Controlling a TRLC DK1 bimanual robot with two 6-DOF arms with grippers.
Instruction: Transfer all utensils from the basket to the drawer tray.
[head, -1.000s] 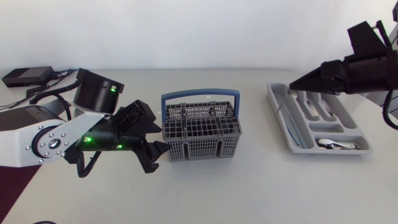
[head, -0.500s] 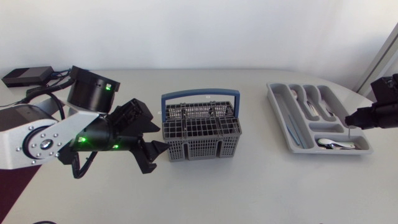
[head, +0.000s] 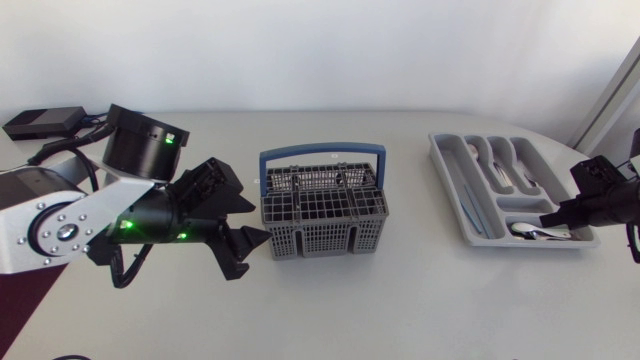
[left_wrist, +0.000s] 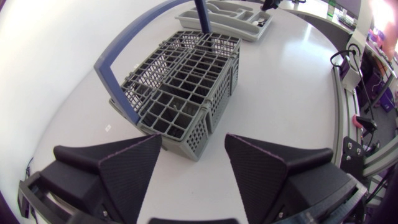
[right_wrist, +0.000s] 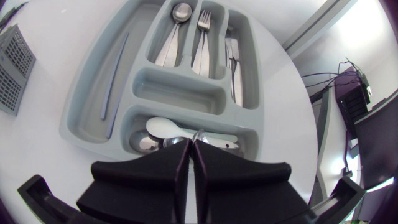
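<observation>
The grey mesh basket (head: 323, 210) with a blue handle stands mid-table, and no utensil sticks out above its cells. My left gripper (head: 238, 238) hangs open just left of it. In the left wrist view the basket (left_wrist: 186, 81) lies a little ahead of the spread fingers (left_wrist: 130, 165), untouched. The grey drawer tray (head: 447, 175) at the right holds spoons, forks and knives. My right gripper (head: 556, 212) is shut, with nothing seen held, at the tray's near right corner. In the right wrist view its tip (right_wrist: 191, 148) hovers over the front compartment, by a white spoon (right_wrist: 165, 128) in the tray (right_wrist: 180, 87).
A black box with cables (head: 45, 122) lies at the table's back left corner. The table's edge curves round close behind and beside the tray (right_wrist: 292, 112). Bare tabletop lies between basket and tray.
My right arm has drawn back from above the tray's far end to the right edge, its gripper now low by the tray's near corner. The left arm shifted slightly left.
</observation>
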